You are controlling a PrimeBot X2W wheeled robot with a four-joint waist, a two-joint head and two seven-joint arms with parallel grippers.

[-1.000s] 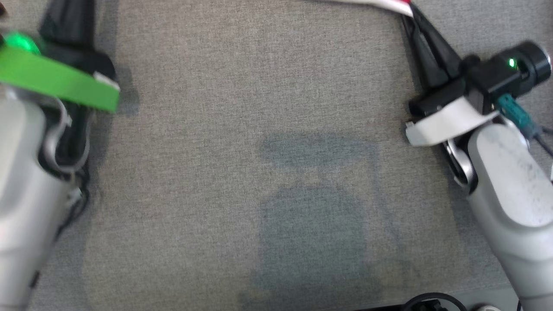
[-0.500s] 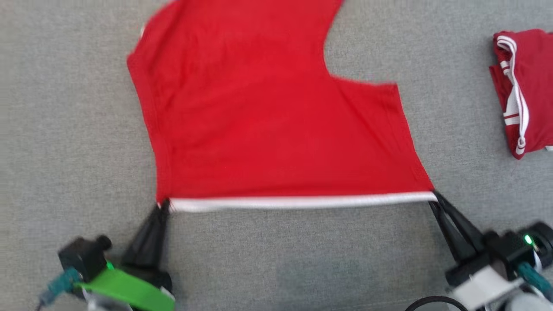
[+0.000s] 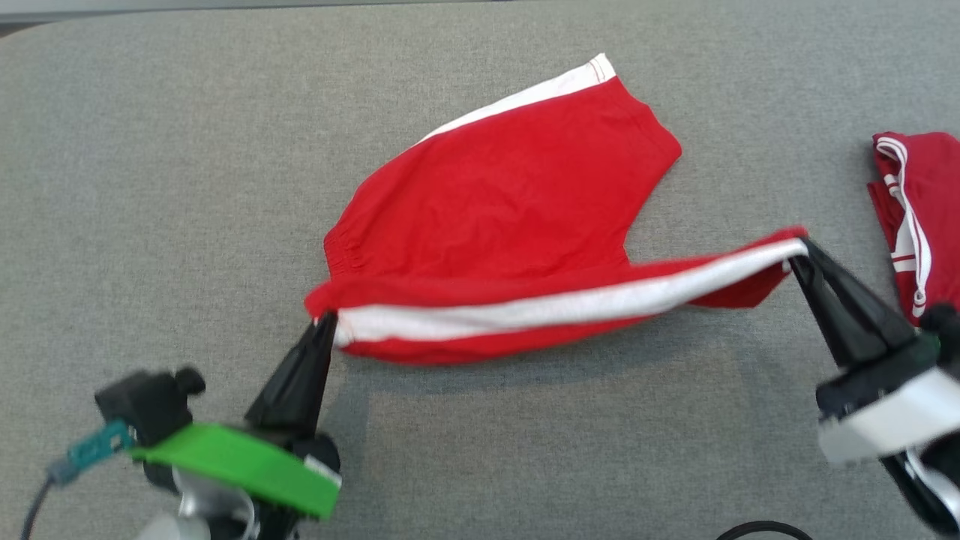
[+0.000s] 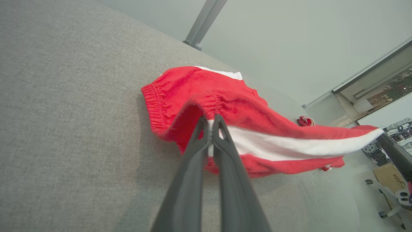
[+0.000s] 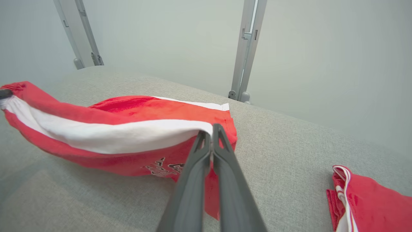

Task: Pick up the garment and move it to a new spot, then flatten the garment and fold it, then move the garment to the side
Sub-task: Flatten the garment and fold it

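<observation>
Table (image 3: 150, 187): grey fabric top.
Shorts (image 3: 510, 195): red with a white side stripe. The far half lies flat near the table's middle. The near, striped edge is lifted and stretched between both pincers.
Folded garment (image 3: 919, 210): red and white, at the right edge.
Left pincer (image 3: 326, 322): clamped on the stripe's waistband end.
Right pincer (image 3: 799, 251): clamped on the stripe's other end.
</observation>
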